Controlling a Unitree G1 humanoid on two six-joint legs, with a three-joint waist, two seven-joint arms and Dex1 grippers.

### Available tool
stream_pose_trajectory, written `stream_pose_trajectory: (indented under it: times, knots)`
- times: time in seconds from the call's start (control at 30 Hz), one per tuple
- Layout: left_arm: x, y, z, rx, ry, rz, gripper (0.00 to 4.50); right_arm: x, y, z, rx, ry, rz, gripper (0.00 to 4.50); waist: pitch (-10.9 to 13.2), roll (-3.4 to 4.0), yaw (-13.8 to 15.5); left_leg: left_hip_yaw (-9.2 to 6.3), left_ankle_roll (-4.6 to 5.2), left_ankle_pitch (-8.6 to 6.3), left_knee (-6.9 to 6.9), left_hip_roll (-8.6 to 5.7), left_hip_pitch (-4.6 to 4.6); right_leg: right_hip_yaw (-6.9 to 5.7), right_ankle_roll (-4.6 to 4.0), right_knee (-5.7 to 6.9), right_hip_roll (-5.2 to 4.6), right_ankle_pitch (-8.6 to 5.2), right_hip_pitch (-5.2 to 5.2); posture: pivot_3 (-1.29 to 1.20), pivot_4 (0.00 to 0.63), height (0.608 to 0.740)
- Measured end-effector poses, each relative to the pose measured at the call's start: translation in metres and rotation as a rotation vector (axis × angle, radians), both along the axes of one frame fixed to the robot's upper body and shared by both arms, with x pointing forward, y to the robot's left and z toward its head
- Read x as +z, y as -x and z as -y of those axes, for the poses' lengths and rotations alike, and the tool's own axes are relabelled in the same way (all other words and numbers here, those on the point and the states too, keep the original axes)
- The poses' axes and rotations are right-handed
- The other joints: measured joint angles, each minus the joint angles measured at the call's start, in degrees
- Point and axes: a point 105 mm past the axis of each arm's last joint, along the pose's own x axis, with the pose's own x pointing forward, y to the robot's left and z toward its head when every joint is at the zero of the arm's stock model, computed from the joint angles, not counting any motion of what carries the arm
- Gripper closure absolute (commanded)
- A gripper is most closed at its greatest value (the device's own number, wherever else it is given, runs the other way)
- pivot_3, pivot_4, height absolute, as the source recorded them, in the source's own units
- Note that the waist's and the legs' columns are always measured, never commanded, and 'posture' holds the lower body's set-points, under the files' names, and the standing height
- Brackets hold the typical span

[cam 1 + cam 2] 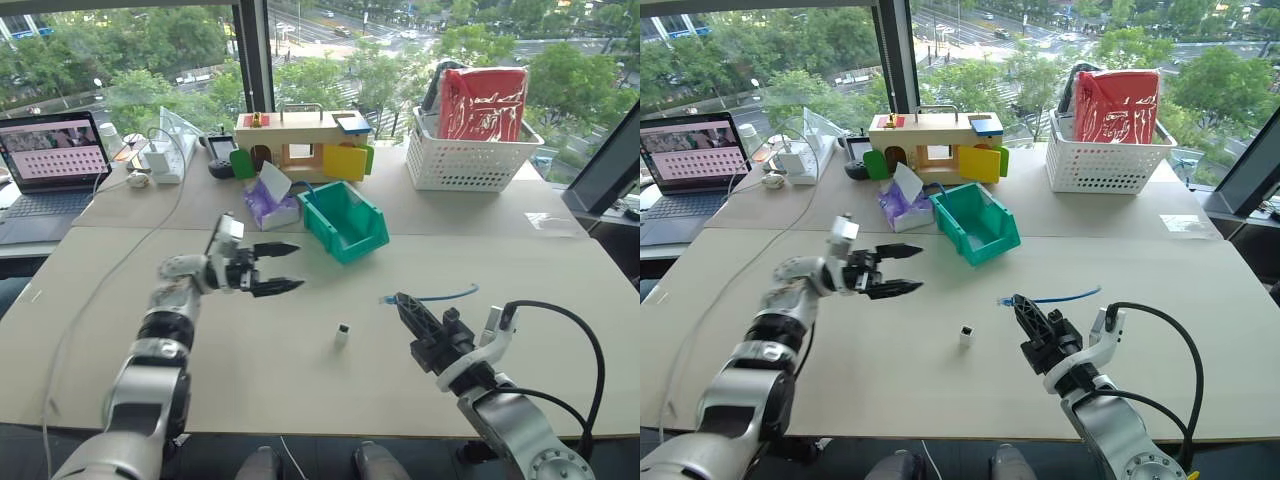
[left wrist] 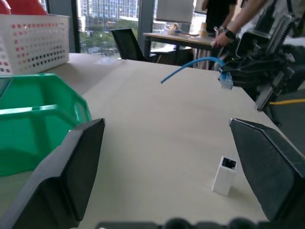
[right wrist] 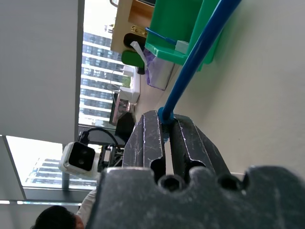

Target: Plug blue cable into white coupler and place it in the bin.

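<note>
My right gripper [image 1: 404, 306] clamps the blue cable [image 1: 438, 296] by its plug while my spread, empty left gripper [image 1: 284, 268] hovers to the left of the white coupler [image 1: 342, 336] (upright, unplugged), so mating and the bin [image 1: 345, 221] drop remain.

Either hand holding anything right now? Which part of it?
The right hand is shut on the blue cable, pinching it at the plug end; the rest trails free over the table. The left hand is open and empty, above the table.

Left fingers [image 1: 290, 286] apart, right [image 1: 401, 301] together
</note>
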Motion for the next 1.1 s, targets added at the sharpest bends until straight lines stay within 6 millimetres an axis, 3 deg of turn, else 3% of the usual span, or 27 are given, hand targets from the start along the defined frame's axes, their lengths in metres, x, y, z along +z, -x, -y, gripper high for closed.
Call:
stream_pose_trajectory:
  times: [0.07,0.13,0.2,0.27,0.43,0.57,0.77,1.1]
  knots:
    - [-0.009,0.009,-0.012,0.144,0.054,-0.067,0.01,-0.001,-0.001,-0.001,0.007,-0.001,-0.002,4.5,-0.1,0.1,-0.2,-0.21,0.03,-0.03,0.0,0.01,0.14,0.1,0.02,-0.01,-0.18,-0.01,0.09,0.0,0.15,0.715]
    - [-0.038,0.023,-0.021,0.306,0.073,-0.188,0.01,-0.002,-0.002,-0.002,0.011,0.0,-0.008,4.5,-0.1,0.1,-0.1,-0.34,0.03,-0.03,-0.01,-0.02,0.1,0.1,0.06,-0.04,-0.24,0.0,0.08,0.0,0.15,0.715]
    - [-0.075,0.063,-0.025,0.43,-0.01,-0.27,0.01,-0.002,-0.004,-0.003,0.015,-0.002,-0.005,4.5,-0.1,0.01,-0.3,-0.29,0.02,-0.04,-0.02,0.01,0.1,0.15,0.03,-0.05,-0.27,0.01,0.05,0.0,0.15,0.715]
    - [-0.087,0.087,-0.017,0.504,-0.042,-0.318,0.01,-0.003,-0.004,-0.002,0.013,-0.005,-0.01,4.5,-0.1,-0.05,0.6,-0.38,0.01,-0.02,-0.02,0.01,0.07,0.07,0.03,-0.05,-0.31,0.0,0.06,0.0,0.15,0.715]
    - [-0.064,0.099,0.011,0.557,-0.093,-0.2,0.01,-0.003,-0.003,-0.007,0.039,-0.006,-0.002,4.5,-0.1,-0.01,1.7,0.3,0.31,0.2,-0.01,0.31,0.17,0.14,-0.05,-0.12,-0.28,-0.32,0.23,0.0,0.15,0.715]
    - [-0.075,0.102,0.019,0.591,-0.185,-0.176,0.01,-0.008,-0.004,-0.004,0.012,0.062,-0.008,4.5,-0.1,0.05,1.0,0.58,0.32,0.2,-0.01,0.55,0.42,0.17,-0.15,-0.13,-0.12,-0.33,0.37,0.0,0.15,0.715]
    - [-0.099,0.097,0.036,0.641,-0.236,-0.207,0.01,-0.015,-0.006,0.026,-0.139,0.313,-0.034,4.5,-0.2,0.09,1.2,0.98,0.32,0.19,-0.05,0.55,0.07,0.15,0.12,-0.13,-0.06,-0.2,0.01,0.0,0.15,0.715]
    - [-0.102,0.106,0.079,0.5,-0.242,-0.219,0.01,-0.013,0.01,0.033,-0.19,0.366,-0.051,4.5,-0.3,0.23,1.3,1.05,0.33,0.19,-0.04,0.57,0.1,0.19,-0.07,-0.16,-0.11,-0.36,0.08,0.0,0.15,0.715]
